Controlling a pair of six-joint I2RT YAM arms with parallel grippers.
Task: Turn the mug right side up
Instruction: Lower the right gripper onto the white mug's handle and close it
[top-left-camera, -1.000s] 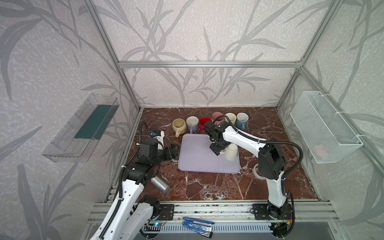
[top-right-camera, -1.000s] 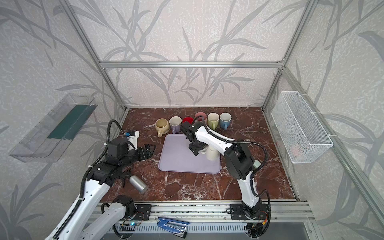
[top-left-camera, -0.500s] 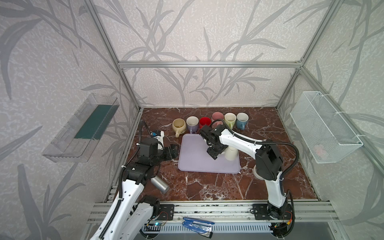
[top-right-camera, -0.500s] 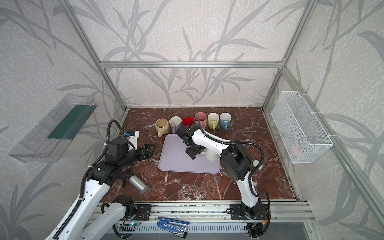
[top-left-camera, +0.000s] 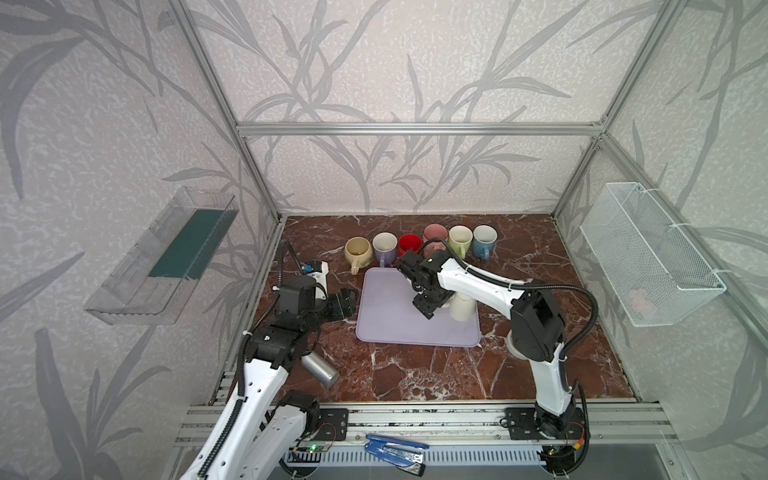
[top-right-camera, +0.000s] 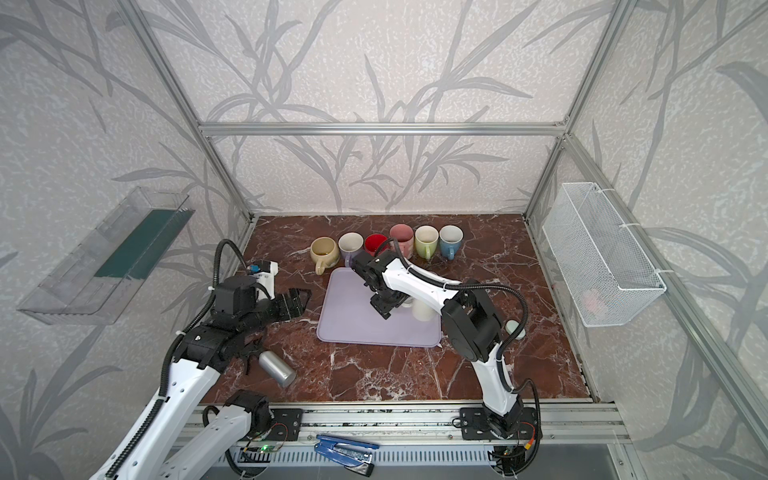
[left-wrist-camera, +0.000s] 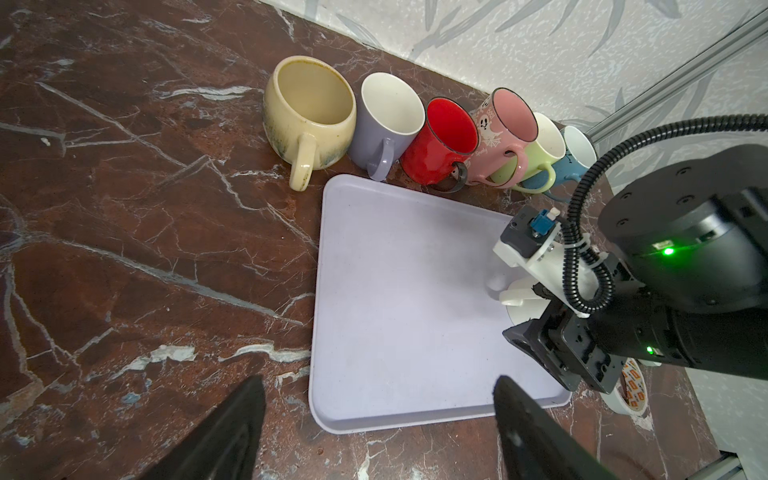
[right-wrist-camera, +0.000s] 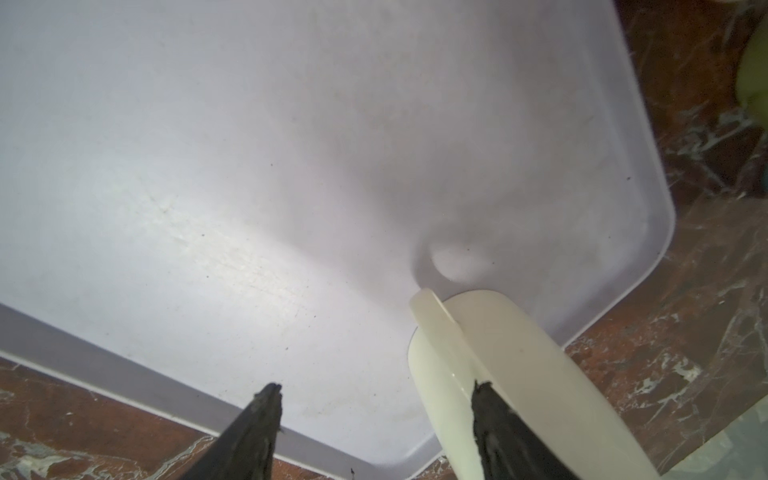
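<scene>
Right gripper (right-wrist-camera: 374, 392) jaws spread, empty, 1 finger (right-wrist-camera: 496, 424) by cream mug (right-wrist-camera: 532, 353) on tray (right-wrist-camera: 208, 166), left gripper (left-wrist-camera: 379, 382) wide, empty

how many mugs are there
7. Six stand in a row at the back: yellow, lilac, red, pink, green, blue. The cream mug sits on the tray. None seems hidden.

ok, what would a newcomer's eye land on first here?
The row of six coloured mugs, standing open side up along the back of the dark marble table. Next comes the lavender tray in the middle. A lone cream mug sits on its right part, apparently upside down, and the right gripper is open close beside it.
</scene>
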